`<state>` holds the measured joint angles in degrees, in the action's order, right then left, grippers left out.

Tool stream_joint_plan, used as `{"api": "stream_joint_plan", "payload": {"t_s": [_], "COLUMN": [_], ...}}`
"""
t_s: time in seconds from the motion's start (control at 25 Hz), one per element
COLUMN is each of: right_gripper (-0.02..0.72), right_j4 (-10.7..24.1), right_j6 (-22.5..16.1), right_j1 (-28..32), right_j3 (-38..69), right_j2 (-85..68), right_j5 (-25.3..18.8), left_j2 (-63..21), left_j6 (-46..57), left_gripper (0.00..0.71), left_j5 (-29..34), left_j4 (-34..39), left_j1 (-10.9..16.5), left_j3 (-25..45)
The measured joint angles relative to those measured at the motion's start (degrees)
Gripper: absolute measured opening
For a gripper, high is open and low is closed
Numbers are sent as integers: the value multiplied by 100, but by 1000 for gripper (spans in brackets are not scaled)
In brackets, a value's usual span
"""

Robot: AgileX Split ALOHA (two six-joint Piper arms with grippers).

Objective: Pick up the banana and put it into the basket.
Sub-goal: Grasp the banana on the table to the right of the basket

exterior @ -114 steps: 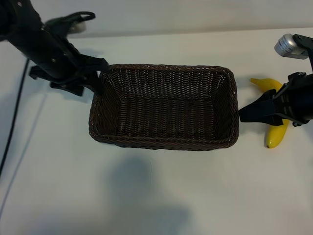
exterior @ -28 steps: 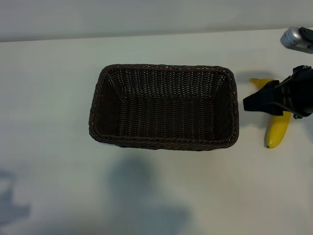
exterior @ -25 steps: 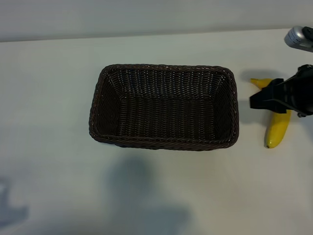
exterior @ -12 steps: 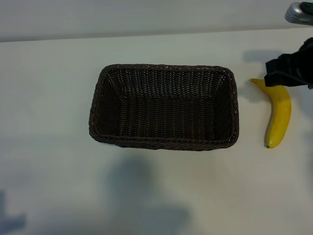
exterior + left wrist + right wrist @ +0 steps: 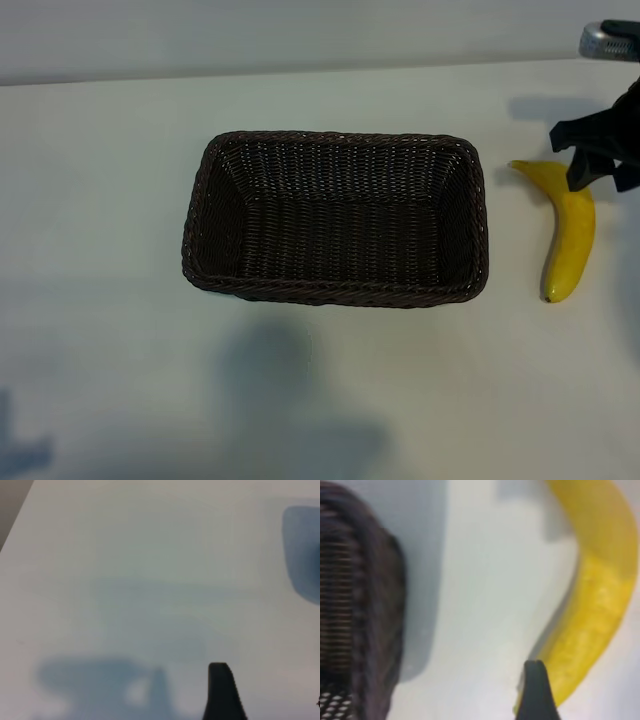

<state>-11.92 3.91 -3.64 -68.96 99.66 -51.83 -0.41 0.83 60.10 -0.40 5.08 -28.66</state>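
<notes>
Right gripper (image 5: 597,160) spread wide above the banana (image 5: 568,235), nothing pinched, basket (image 5: 335,290) alongside on the table (image 5: 330,390), left gripper (image 5: 223,692) spread too

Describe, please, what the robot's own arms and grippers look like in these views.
The right gripper is matte black and angular, with blocky fingers; a silver-grey cylindrical part sits above it at the exterior view's edge. Each wrist view shows one black, round-tipped finger. The left gripper shows only there; no cables or markings are visible.

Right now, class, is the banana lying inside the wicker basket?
No, the banana lies on the table beside the empty wicker basket.
</notes>
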Motion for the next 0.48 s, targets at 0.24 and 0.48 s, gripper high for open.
{"api": "stream_joint_plan", "payload": {"t_s": [0.24, 0.48], "right_gripper": [503, 503], "right_j4": [14, 14], "right_j6": [-88, -119], "right_j1": [0, 0], "right_j3": [-6, -6], "right_j2": [353, 604], "right_j5": [-11, 365], "left_j2": [0, 0], "left_j6": [0, 0], "left_gripper": [490, 490], "left_j5": [0, 0], "left_j4": [0, 0], "left_j1": [0, 0], "left_j3": [0, 0]}}
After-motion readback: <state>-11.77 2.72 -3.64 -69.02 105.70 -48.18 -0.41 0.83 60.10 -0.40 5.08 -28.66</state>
